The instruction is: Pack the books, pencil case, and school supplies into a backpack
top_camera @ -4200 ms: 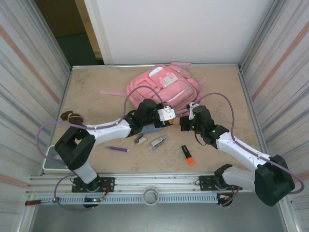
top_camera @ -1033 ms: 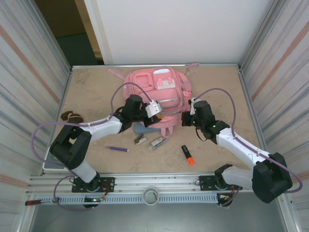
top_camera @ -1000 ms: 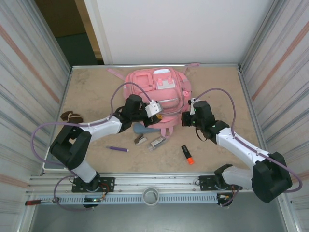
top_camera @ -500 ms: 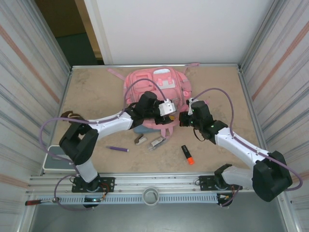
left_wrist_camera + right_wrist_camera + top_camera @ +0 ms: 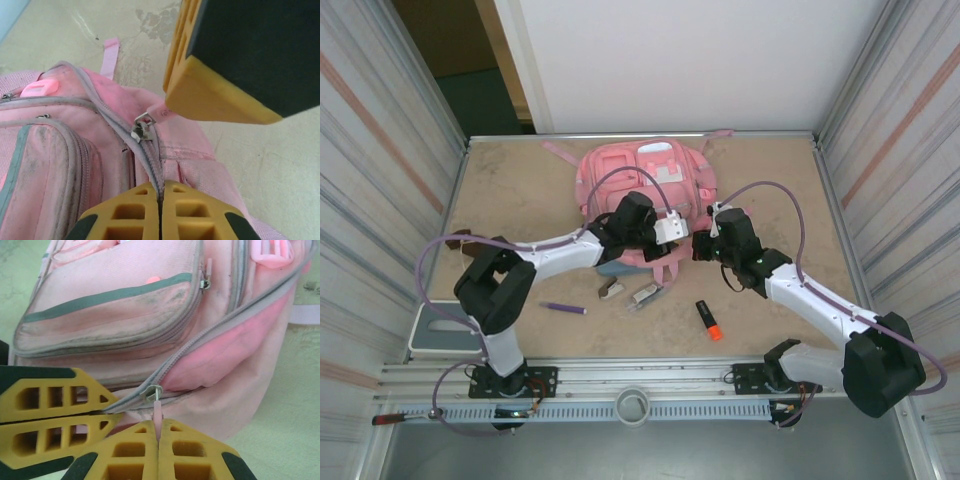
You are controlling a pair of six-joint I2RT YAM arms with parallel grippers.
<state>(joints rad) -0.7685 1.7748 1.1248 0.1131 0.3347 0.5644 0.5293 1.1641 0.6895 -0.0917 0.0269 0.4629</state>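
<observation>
The pink backpack (image 5: 638, 178) lies flat at the back of the table. My left gripper (image 5: 667, 233) (image 5: 160, 189) is shut on the grey zip seam at the backpack's near edge. My right gripper (image 5: 701, 244) (image 5: 158, 426) is shut on the pink zip pull (image 5: 158, 412) just below its metal slider (image 5: 152, 391). Above the slider the zip gapes and pink lining (image 5: 225, 350) shows. The blue-grey pencil case (image 5: 616, 268) peeks out under my left arm. The purple pen (image 5: 563, 308), the orange-and-black highlighter (image 5: 708, 320), the stapler-like piece (image 5: 611, 289) and the clear clip (image 5: 646, 294) lie in front. The books are out of view.
A brown lump (image 5: 458, 238) lies at the left, partly behind a purple cable. Metal walls close in both sides of the table. Backpack straps (image 5: 558, 152) trail toward the back left.
My left gripper has moved right along the backpack's near edge and has shut on the zip seam beside the right gripper. The right gripper has kept hold of the pull.
</observation>
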